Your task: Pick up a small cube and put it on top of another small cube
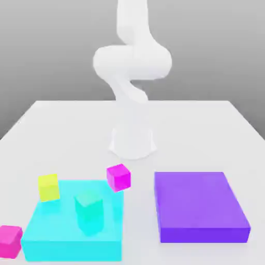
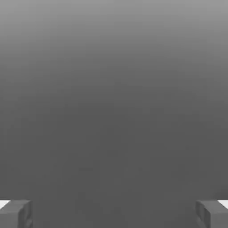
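— Where is the hot-pink cube (image 1: 10, 241)?
— On the counter (image 1: 62, 124), touching the cyan slab's (image 1: 67, 243) near corner at the exterior view's left. The yellow cube (image 1: 48, 187) sits at the slab's far corner.
— Your tool (image 2: 114, 213)?
— Released, fingers (image 2: 15, 213) wide apart, nothing between.

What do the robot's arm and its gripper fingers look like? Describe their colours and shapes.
The arm is plain white, built of smooth rounded segments on a flared round base. No cables or markings show. In the hand view, the gripper has blocky grey fingers with white edges.
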Tool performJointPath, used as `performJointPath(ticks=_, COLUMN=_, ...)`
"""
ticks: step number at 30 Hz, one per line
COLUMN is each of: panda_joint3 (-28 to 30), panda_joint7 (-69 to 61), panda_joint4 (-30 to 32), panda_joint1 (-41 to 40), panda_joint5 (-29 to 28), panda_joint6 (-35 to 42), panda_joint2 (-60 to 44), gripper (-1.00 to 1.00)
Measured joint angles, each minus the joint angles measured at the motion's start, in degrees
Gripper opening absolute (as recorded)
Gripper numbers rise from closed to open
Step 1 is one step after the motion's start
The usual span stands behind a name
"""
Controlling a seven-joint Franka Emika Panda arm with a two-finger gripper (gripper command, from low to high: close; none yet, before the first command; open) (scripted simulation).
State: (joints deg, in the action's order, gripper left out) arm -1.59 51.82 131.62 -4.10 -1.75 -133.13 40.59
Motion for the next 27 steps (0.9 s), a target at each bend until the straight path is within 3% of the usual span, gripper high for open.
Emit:
performJointPath(ticks=9, panda_joint3=-3.5, panda_joint7=22.2, panda_joint4=-0.6, panda_joint1=-12.7, panda_joint5=-7.0, panda_joint6=-4.8, panda_joint2=-19.2, gripper=0.00)
performJointPath(ticks=16, panda_joint3=-2.1, panda_joint7=38.0, panda_joint4=-1.1, panda_joint1=-18.8, panda_joint5=-10.7, panda_joint6=-8.5, panda_joint2=-33.8, gripper=0.00)
performJointPath(ticks=22, panda_joint3=0.0, panda_joint7=48.5, panda_joint4=-1.3, panda_joint1=-23.7, panda_joint5=-9.5, panda_joint6=-12.3, panda_joint2=-45.7, gripper=0.00)
performJointPath(ticks=27, panda_joint3=1.6, panda_joint7=54.3, panda_joint4=-1.3, panda_joint1=-26.1, panda_joint5=-4.2, panda_joint6=-15.7, panda_joint2=-55.2, gripper=0.00)
